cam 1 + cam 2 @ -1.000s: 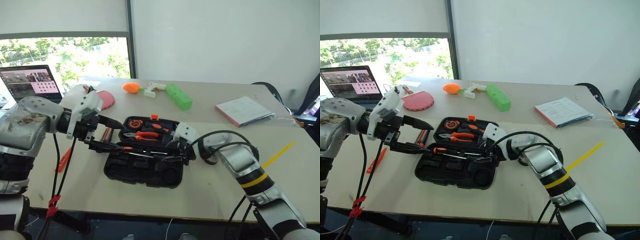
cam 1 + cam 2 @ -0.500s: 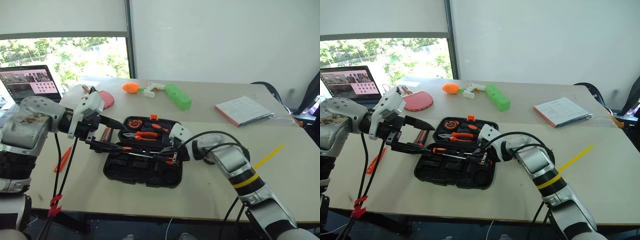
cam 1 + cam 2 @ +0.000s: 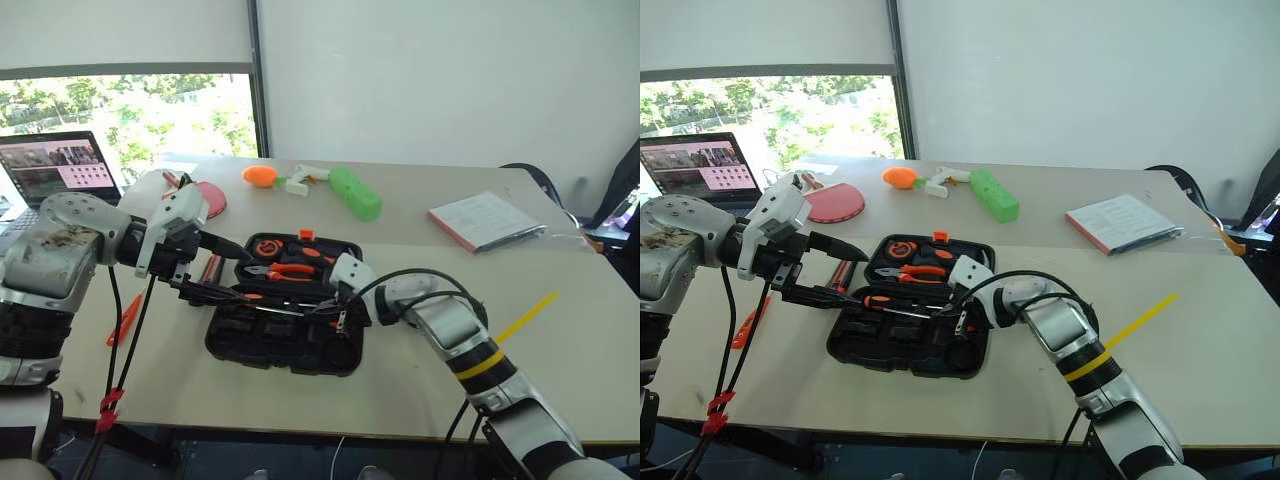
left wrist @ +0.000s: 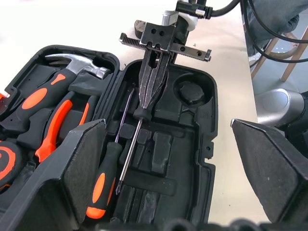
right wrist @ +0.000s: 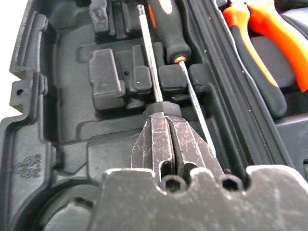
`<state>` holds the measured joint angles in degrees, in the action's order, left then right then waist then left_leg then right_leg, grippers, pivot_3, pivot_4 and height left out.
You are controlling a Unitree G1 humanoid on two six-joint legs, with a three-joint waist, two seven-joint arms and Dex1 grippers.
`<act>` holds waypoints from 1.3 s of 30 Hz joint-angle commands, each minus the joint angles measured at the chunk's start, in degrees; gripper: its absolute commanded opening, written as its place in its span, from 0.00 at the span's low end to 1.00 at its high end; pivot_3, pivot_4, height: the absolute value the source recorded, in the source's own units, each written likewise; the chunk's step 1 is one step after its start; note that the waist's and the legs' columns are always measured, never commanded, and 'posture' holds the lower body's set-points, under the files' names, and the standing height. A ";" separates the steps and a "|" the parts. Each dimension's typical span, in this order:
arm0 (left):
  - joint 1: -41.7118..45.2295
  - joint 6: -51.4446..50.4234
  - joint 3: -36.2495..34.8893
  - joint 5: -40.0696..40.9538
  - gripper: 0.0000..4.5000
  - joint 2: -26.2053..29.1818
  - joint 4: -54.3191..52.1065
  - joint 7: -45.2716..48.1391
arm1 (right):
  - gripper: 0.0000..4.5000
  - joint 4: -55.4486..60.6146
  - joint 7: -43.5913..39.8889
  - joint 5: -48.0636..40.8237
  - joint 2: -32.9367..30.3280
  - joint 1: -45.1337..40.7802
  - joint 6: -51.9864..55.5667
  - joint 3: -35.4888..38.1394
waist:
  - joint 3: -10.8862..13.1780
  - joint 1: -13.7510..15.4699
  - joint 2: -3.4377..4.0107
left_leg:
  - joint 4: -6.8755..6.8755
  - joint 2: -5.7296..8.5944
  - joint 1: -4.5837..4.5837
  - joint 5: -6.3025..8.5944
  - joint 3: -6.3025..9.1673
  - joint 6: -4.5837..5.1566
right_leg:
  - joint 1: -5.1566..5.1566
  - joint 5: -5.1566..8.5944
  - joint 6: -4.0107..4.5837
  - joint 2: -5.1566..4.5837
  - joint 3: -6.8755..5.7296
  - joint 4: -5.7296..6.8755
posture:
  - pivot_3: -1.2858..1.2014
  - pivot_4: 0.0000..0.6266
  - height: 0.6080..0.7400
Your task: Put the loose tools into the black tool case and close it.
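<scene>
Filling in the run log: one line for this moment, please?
left claw: open, above case edge | right claw: shut, tips on a screwdriver in tray | tool case: open | other screwdriver: in tray

Left jaws spread; right jaws closed

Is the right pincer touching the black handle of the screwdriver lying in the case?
Touching. In the right wrist view the shut right pincer presses its tips against the screwdriver handle's black end, with no gap.

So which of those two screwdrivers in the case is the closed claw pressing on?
The right gripper presses the black-handled screwdriver; the orange-and-black one lies beside it untouched.
</scene>
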<state>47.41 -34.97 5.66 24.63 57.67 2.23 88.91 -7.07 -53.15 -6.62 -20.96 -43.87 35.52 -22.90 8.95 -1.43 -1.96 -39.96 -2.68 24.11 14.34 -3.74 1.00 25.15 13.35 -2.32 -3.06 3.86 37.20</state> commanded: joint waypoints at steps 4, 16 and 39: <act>0.39 1.52 -0.72 -0.36 1.00 0.19 -0.63 0.05 | 0.01 -5.07 1.17 3.99 1.68 1.47 -2.13 -3.28 | -0.01 -0.65 0.00 | 0.00 -0.03 -0.17 -0.02 0.00 -0.03 | -0.13 -0.01 0.03 0.03 0.01 0.05 | 0.52 0.24 0.99; -8.09 -1.50 -6.46 0.45 1.00 2.42 -3.76 -6.55 | 0.01 14.86 -1.04 -10.24 -0.07 0.92 5.59 11.96 | 0.00 -1.02 0.01 | 0.11 -0.06 -0.12 -0.02 0.03 -0.04 | 0.00 0.02 0.09 0.04 0.05 0.08 | 0.52 0.24 0.99; -56.83 -18.39 -48.68 -7.23 1.00 6.80 -9.30 -31.45 | 0.99 31.21 -12.04 -32.25 -19.24 3.78 10.05 24.40 | 0.07 0.85 -0.11 | 0.31 -0.16 -0.56 -0.05 -0.09 -0.13 | -0.18 0.15 0.36 -0.20 -0.22 -0.04 | 0.52 0.24 0.99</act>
<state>-11.59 -52.25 -44.14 17.24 62.06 -7.28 59.39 22.99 -65.63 -37.36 -40.13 -39.35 47.08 0.66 9.02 -0.58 -2.06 -39.65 -2.82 23.55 14.27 -3.83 0.85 24.96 13.49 -1.96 -3.28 3.61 37.16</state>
